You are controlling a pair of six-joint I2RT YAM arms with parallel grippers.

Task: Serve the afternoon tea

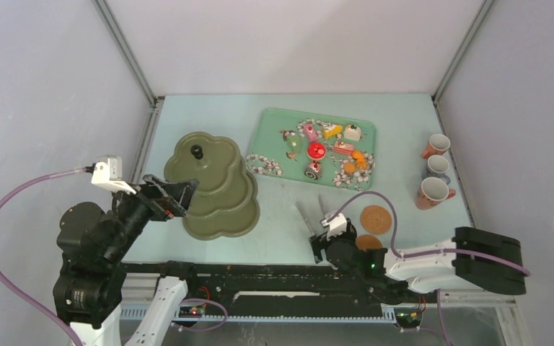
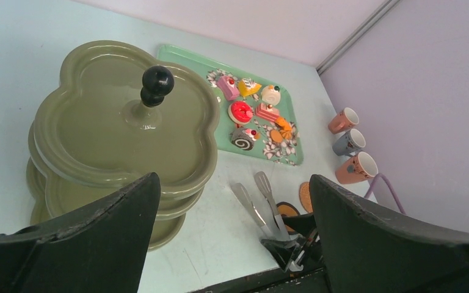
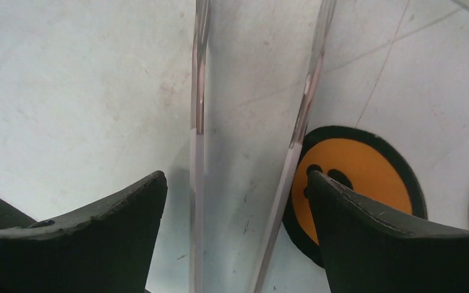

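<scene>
The right fingers [image 3: 98, 232] stand spread around both arms of the tongs [image 3: 196, 122], not yet pinching; closing off-centre could skid the tongs over the surface [image 1: 281, 205] or shove the orange coaster [image 3: 357, 183] just beside them. The pastries [image 1: 332, 148] lie on the tray [image 1: 274, 119], well apart from the green stand [image 1: 216, 184] near the spread, empty left fingers [image 2: 85, 238], so a weak pinch could drop one on the way.

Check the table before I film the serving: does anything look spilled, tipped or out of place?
Nothing looks spilled or broken. The metal tongs lie beside the orange coaster, clear of it.
</scene>
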